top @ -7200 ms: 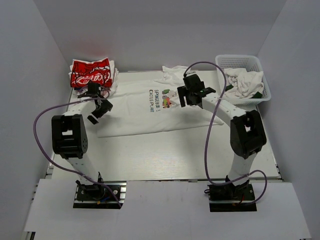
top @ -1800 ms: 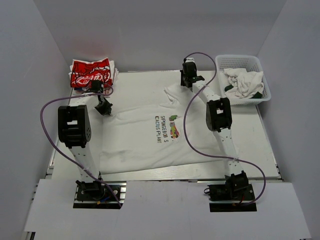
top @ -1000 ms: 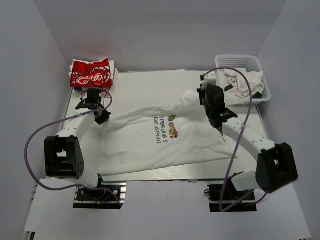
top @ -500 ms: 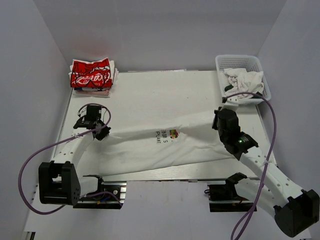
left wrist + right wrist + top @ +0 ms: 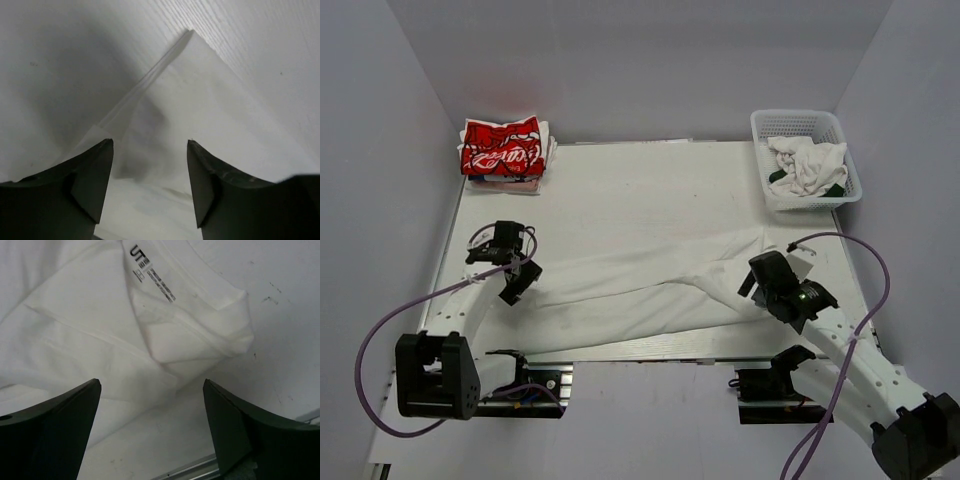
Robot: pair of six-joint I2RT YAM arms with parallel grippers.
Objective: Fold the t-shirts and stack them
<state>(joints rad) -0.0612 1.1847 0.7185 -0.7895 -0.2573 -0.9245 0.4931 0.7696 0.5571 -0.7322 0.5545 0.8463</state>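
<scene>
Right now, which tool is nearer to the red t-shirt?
Left. The left tool is on the same side as the red t-shirt, a little toward the arm bases; the right tool is far across, near the front right edge.

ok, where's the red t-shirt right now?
In the top view, the red t-shirt lies folded at the far-left corner of the table, beyond the left gripper and apart from the white t-shirt.

left hand [image 5: 514, 283]: spread, empty, pointing down | right hand [image 5: 757, 277]: spread wide, empty, pointing down
</scene>
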